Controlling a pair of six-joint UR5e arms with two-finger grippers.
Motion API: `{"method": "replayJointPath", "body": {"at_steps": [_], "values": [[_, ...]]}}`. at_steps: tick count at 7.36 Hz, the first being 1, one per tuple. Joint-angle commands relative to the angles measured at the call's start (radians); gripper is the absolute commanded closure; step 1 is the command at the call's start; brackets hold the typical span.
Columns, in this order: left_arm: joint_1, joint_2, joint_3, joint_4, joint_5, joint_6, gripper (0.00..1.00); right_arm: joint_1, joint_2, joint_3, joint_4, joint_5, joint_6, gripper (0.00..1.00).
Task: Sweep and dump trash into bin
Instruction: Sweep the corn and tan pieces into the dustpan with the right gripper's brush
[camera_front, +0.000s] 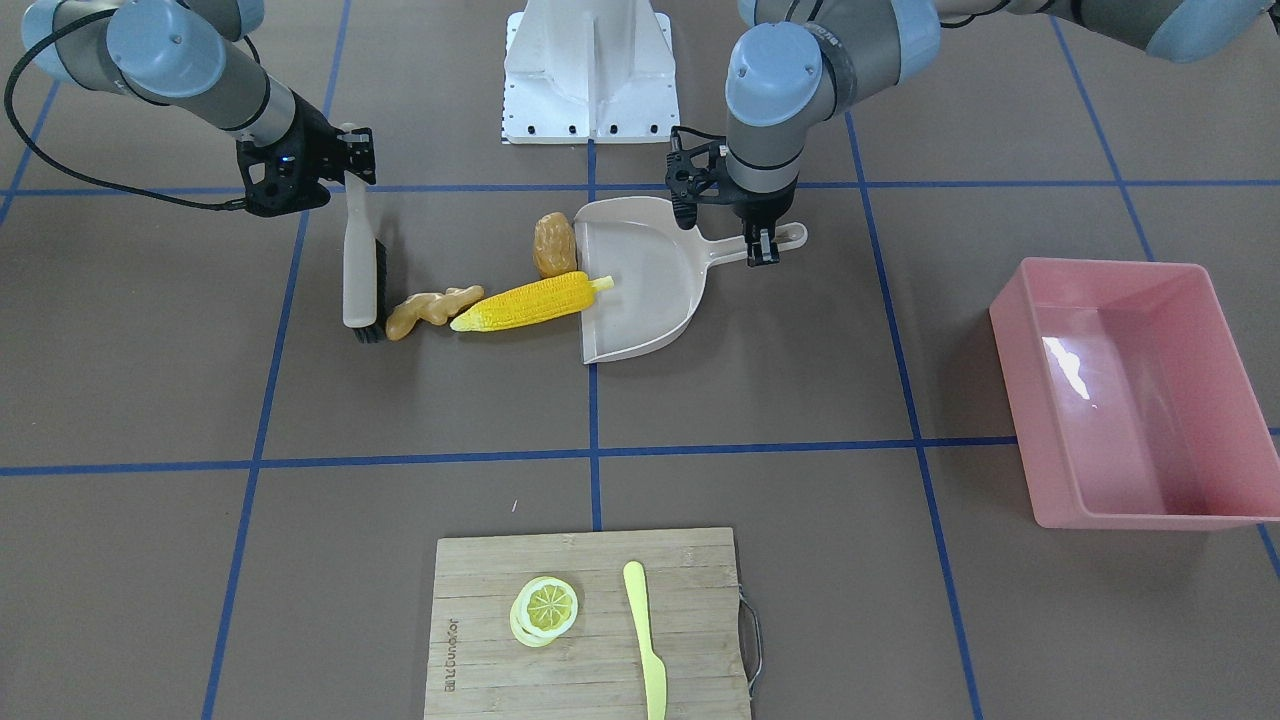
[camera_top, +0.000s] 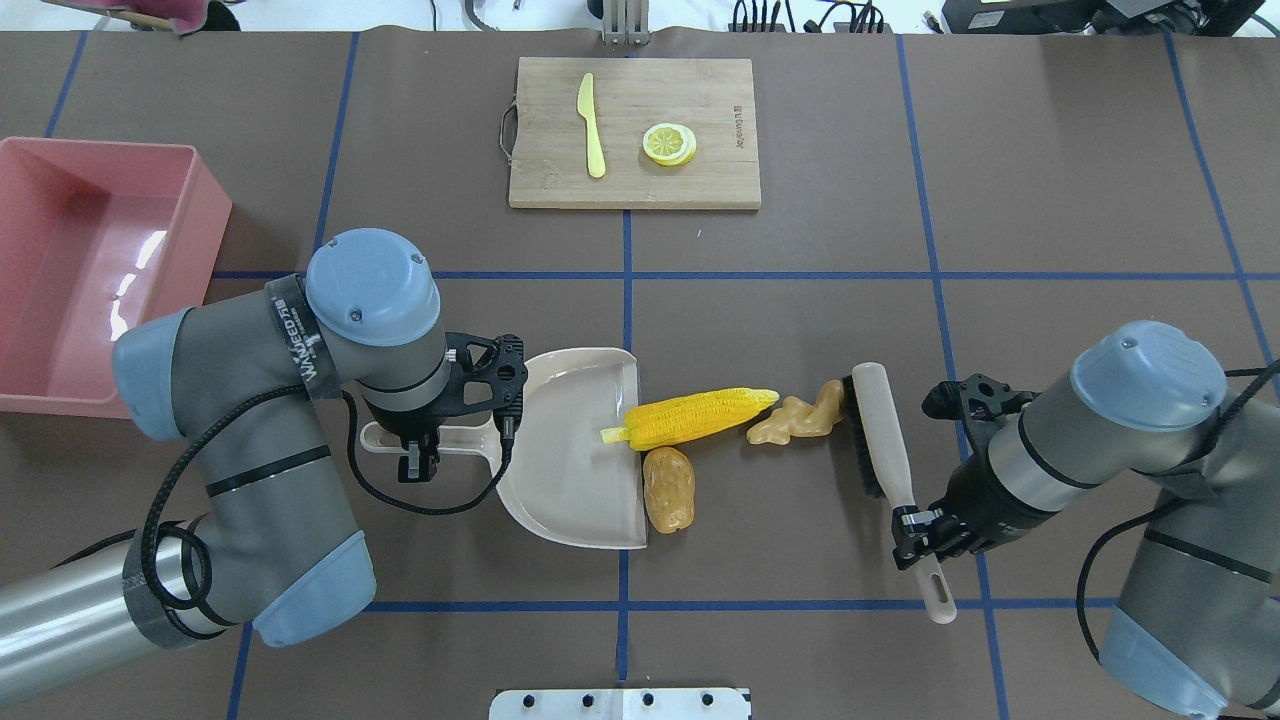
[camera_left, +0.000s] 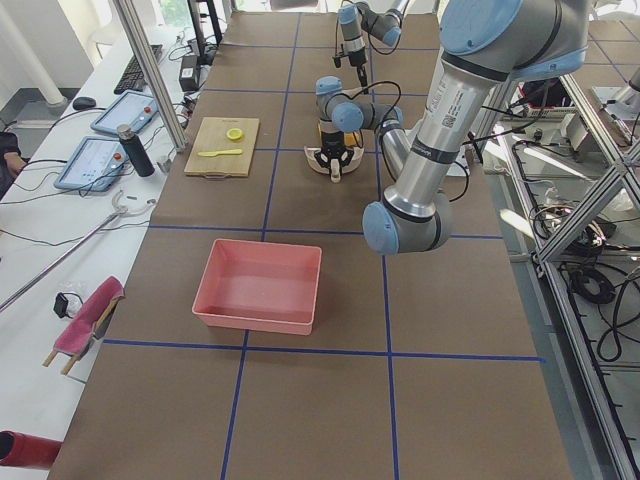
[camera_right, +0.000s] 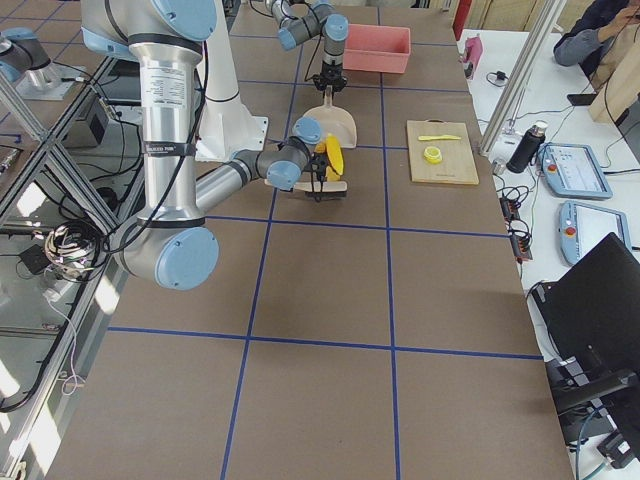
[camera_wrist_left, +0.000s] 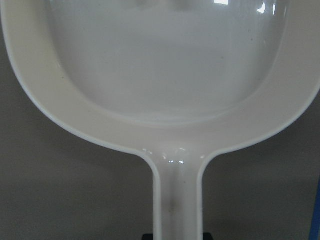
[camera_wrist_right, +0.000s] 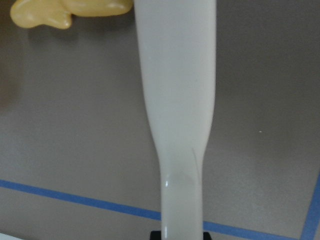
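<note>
The beige dustpan (camera_top: 575, 470) lies flat at the table's middle, and my left gripper (camera_top: 418, 455) is shut on its handle (camera_wrist_left: 177, 200). The yellow corn cob (camera_top: 700, 417) lies at the pan's open edge with its stem end just over the lip. A brown potato (camera_top: 668, 488) rests against that same edge. The tan ginger root (camera_top: 798, 418) lies beyond the corn, touching the bristles of a brush (camera_top: 878, 440). My right gripper (camera_top: 920, 535) is shut on the brush handle (camera_wrist_right: 175, 100). The pink bin (camera_top: 80, 270) stands empty on my far left.
A wooden cutting board (camera_top: 700, 180) at the far edge carries a lemon slice (camera_top: 669, 143) and a pale yellow knife (camera_top: 592, 125). The white robot base (camera_front: 590, 70) sits at the near edge. Blue tape lines cross the brown table.
</note>
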Motion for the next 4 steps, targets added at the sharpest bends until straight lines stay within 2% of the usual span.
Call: {"method": "replayJointPath", "body": {"at_steps": [1, 2, 4], "values": [[0.002, 0.000, 0.001, -0.002, -0.002, 0.000, 1.00, -0.014, 0.082, -0.058, -0.007, 0.000, 0.007, 1.00], [0.002, 0.003, 0.001, -0.002, -0.002, 0.002, 1.00, -0.018, 0.136, -0.090, -0.020, -0.002, 0.009, 1.00], [0.002, 0.003, 0.001, -0.002, -0.002, 0.002, 1.00, -0.023, 0.270, -0.102, -0.145, -0.003, 0.010, 1.00]]}}
